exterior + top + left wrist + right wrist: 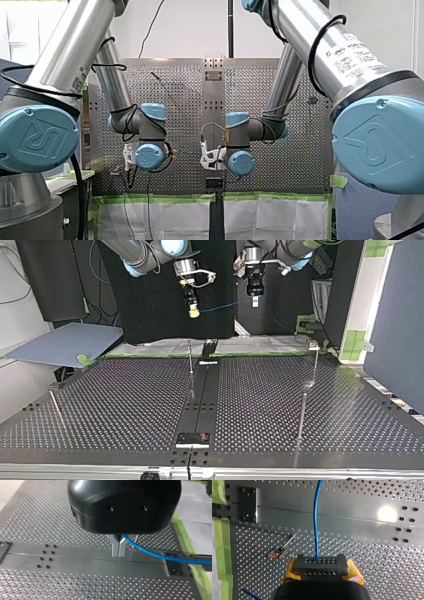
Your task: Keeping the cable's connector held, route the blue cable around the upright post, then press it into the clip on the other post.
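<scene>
The blue cable (315, 525) starts at the connector (321, 566), which my right gripper (322, 571) clamps between its yellow pads (355, 570). From there it runs as a free span to my left gripper (119, 548), whose metal fingers are pinched together on it. Both hang well above the table (125, 405). The thin upright post (190, 362) is below and another post (315, 362) stands further off. I cannot tell which carries the clip. If my arms spread while lowering, I think the span could go taut and drag the connector loose or bend a post.
</scene>
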